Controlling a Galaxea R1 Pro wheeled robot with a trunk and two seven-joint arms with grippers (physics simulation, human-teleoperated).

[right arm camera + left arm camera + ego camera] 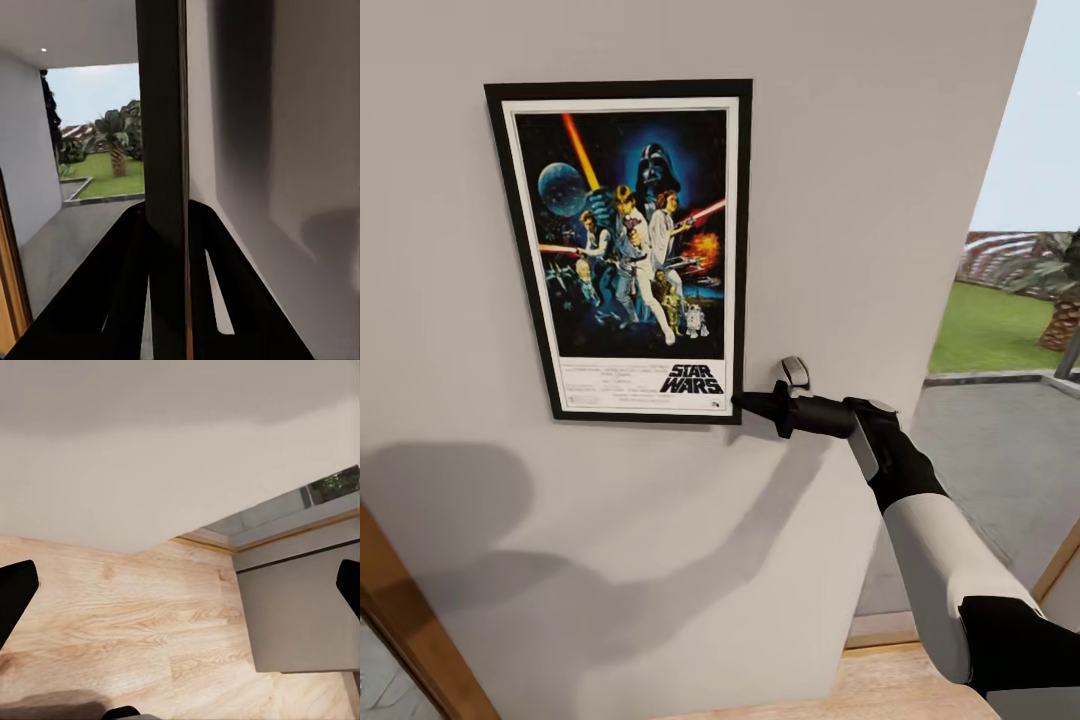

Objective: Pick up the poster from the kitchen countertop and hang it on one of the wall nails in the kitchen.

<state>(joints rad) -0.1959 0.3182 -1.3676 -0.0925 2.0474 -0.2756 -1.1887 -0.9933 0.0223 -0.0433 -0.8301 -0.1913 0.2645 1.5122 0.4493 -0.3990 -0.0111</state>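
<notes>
Head view: the poster (628,250) lies flat against the grey wall (880,150), its lower right corner pinched in the right end effector (743,402). Left end effector (180,600) hangs wide open, holding nothing, above wooden floor (112,622).

Wall (840,150): flat, bare to the right of and below the poster (625,250); open room there.
Poster: flat against wall; right gripper (745,403) pinches its lower right corner, frame edge between the fingers (112,300).
Right of the wall edge: open view to a terrace (1000,460).
Wooden floor (112,615): open; grey panel (300,615) at one side.
</notes>
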